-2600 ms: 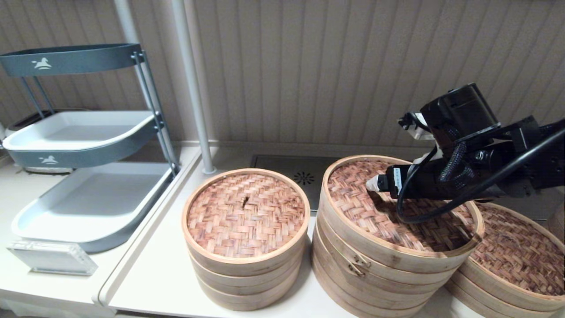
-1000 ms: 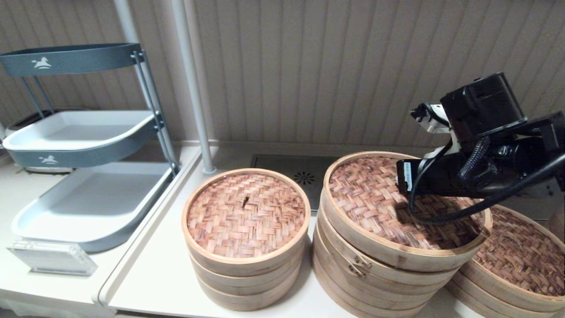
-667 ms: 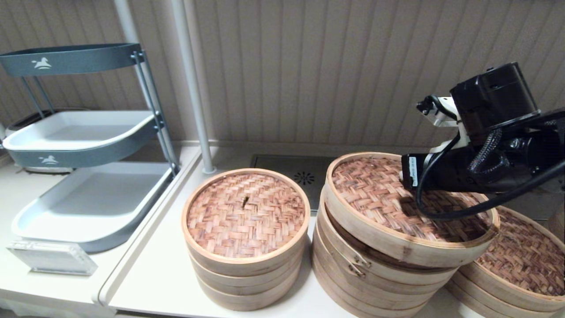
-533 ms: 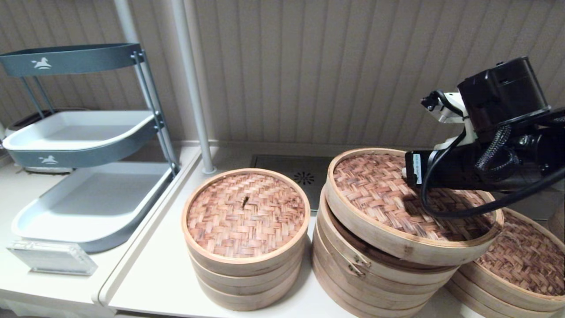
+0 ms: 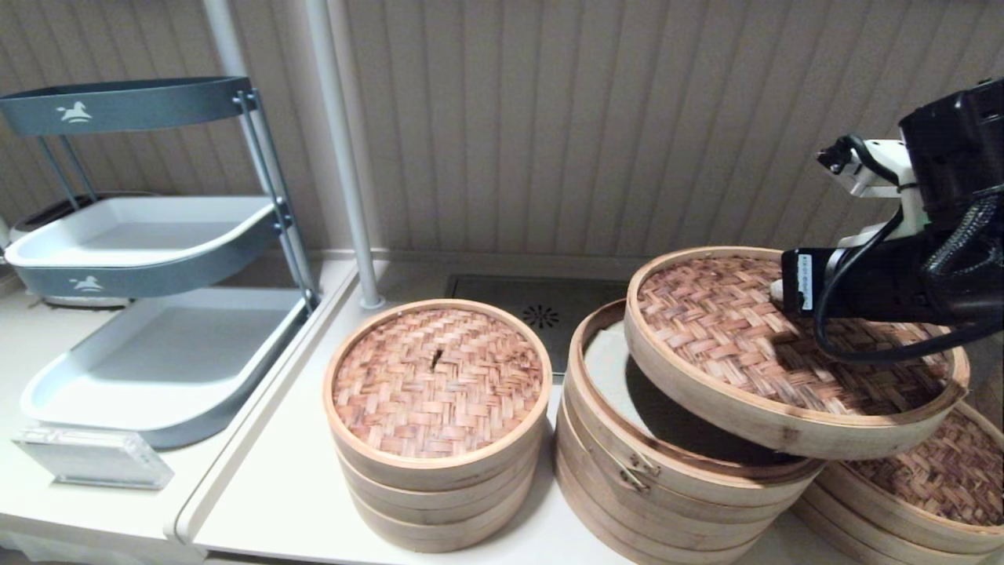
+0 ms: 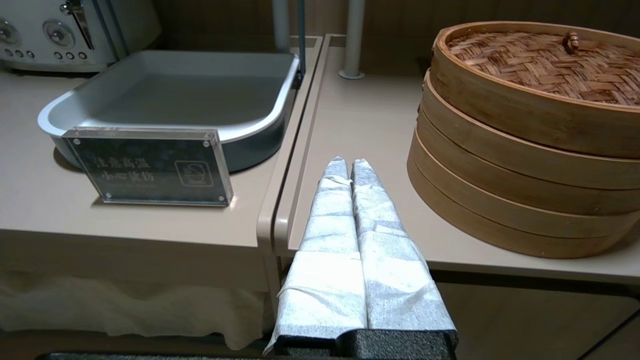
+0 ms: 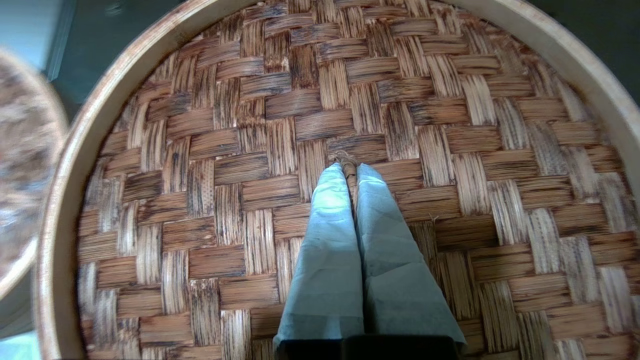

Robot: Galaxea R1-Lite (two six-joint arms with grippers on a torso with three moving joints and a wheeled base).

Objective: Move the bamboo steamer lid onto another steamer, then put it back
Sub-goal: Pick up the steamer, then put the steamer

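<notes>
The bamboo steamer lid (image 5: 737, 345), reddish-brown weave in a deep pale rim, hangs tilted in the air. It is partly over the taller clasp stack (image 5: 667, 479) and partly over another steamer (image 5: 929, 479), the low wide stack at the far right. My right gripper (image 7: 349, 167) is shut on the lid's small centre knot (image 7: 348, 161); in the head view its wrist (image 5: 855, 286) covers the knot. The clasp stack stands uncovered, with a pale liner (image 5: 616, 369) showing inside. My left gripper (image 6: 345, 162) is shut and empty, low at the counter's front edge.
A narrower three-tier stack (image 5: 437, 384) with its own woven lid stands left of the clasp stack. Further left are a grey tiered tray rack (image 5: 157, 353), an acrylic sign (image 5: 92, 457) and a white pole (image 5: 345, 157). A drain grate (image 5: 540, 315) lies behind the stacks.
The right gripper has lifted the lid off the clasp stack and carried it to the right and up. The stack's inside now shows. The left arm has not moved.
</notes>
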